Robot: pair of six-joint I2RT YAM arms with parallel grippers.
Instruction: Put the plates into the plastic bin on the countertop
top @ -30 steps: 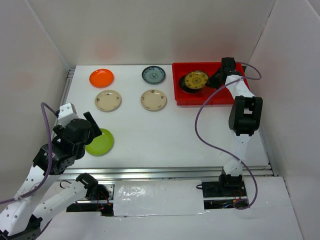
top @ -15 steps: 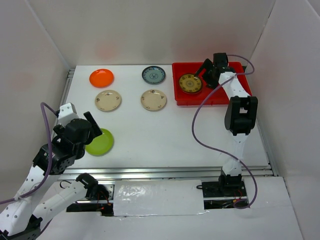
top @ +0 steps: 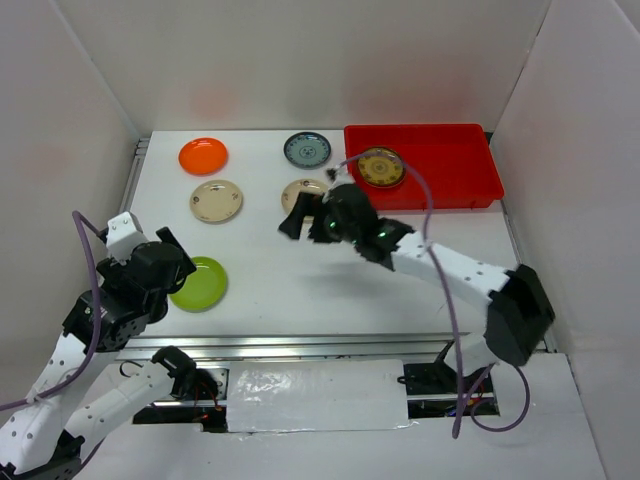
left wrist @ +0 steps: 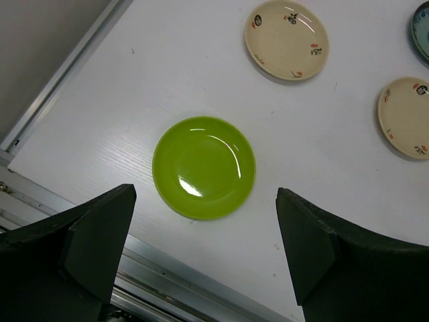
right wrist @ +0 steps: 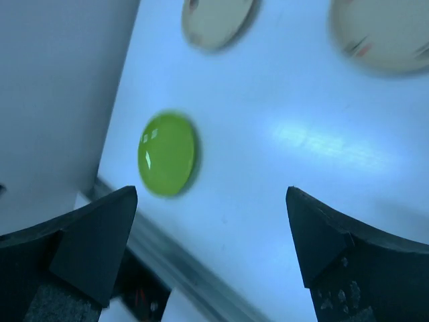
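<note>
The left gripper (top: 180,262), jaws apart and empty, hangs at the near-left rim of the glossy lime green round plate (top: 198,283). Its wrist view shows that plate lying flat, face up, between the spread fingers (left wrist: 80,241). The right gripper (top: 300,213), also apart and empty, hangs over the middle of the white countertop (top: 330,285). Only the top view shows the shallow bright red plastic bin (top: 450,170) at far right. Its long axis runs left to right, and a brown-gold patterned plate (top: 381,167) lies in its left end.

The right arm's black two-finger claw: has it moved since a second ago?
Yes. The right gripper has left the shallow red plastic bin, swinging leftward and nearer; it now hangs open by a round cream patterned plate.
</note>
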